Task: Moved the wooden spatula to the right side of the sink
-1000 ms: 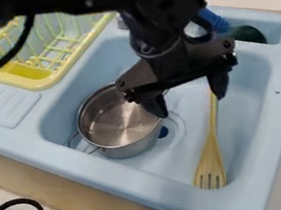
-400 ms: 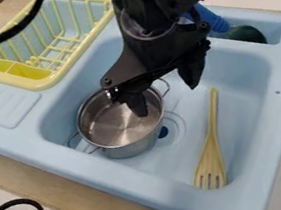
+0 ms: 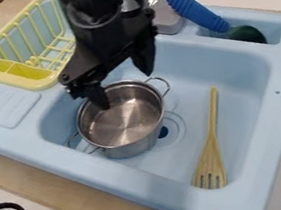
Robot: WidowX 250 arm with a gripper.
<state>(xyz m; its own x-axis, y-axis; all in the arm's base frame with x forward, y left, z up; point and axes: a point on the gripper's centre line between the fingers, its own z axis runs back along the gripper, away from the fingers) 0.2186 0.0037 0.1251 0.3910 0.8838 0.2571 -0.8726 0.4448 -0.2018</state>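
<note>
The black gripper (image 3: 125,89) hangs over the back left part of the sink basin, above the back rim of the metal pot. Its fingers are spread apart with nothing between them. The wooden spatula (image 3: 211,143) lies in the right part of the light blue sink (image 3: 241,85), its slotted head towards the front and its handle pointing to the back. A gap separates the gripper from the spatula.
A metal pot (image 3: 125,122) stands in the basin's left half, beside the drain. The yellow dish rack (image 3: 19,71) is at the back left. A blue-handled utensil (image 3: 195,9) and the faucet base (image 3: 168,20) are at the back.
The gripper has moved left and towards the back, away from above the spatula's handle end. The blue-handled utensil and faucet base have come into sight. The spatula and pot have stayed put.
</note>
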